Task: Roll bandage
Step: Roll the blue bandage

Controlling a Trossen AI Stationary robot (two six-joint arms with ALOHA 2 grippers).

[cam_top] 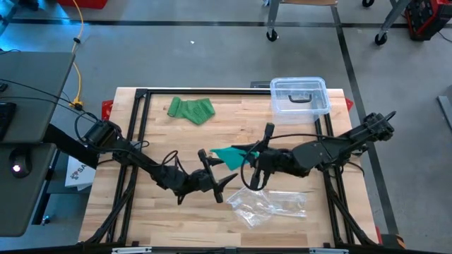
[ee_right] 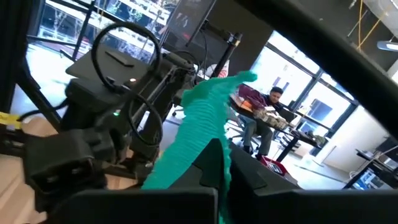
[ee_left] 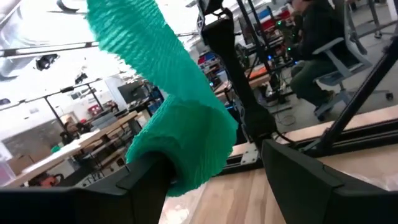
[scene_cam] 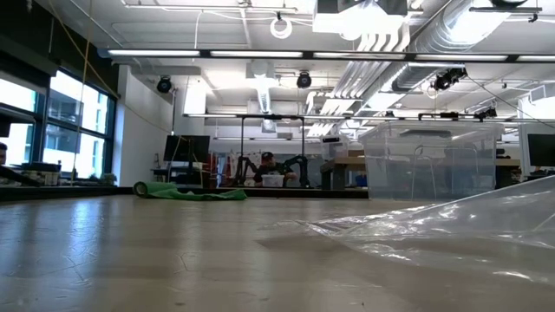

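A teal crepe bandage (cam_top: 229, 155) hangs in the air between my two grippers over the middle of the table. My right gripper (cam_top: 248, 159) is shut on its right end. My left gripper (cam_top: 216, 169) is open, its fingers standing wide on either side of the bandage's left end (ee_left: 180, 143). A second, green bandage (cam_top: 191, 109) lies loosely bunched on the table at the far side; it also shows in the low view (scene_cam: 191, 192). Neither gripper shows in the low view. My left gripper is open; the teal bandage's folded lower end (ee_left: 177, 177) lies against the inner side of one finger (ee_left: 146, 183), and the other finger (ee_left: 298, 180) stands clear of it. My right gripper pinches the bandage's right end (ee_right: 214, 152) between its two shut fingers, coming level from the table's right side. The strip runs from the fingers toward the left gripper, clear of the table.
A clear plastic box (cam_top: 300, 95) stands at the far right. A crumpled clear plastic bag (cam_top: 268, 204) lies near the front, below the right gripper, and fills the low view's right (scene_cam: 451, 234). A black frame (cam_top: 141, 95) runs round the table. People sit in the room beyond.
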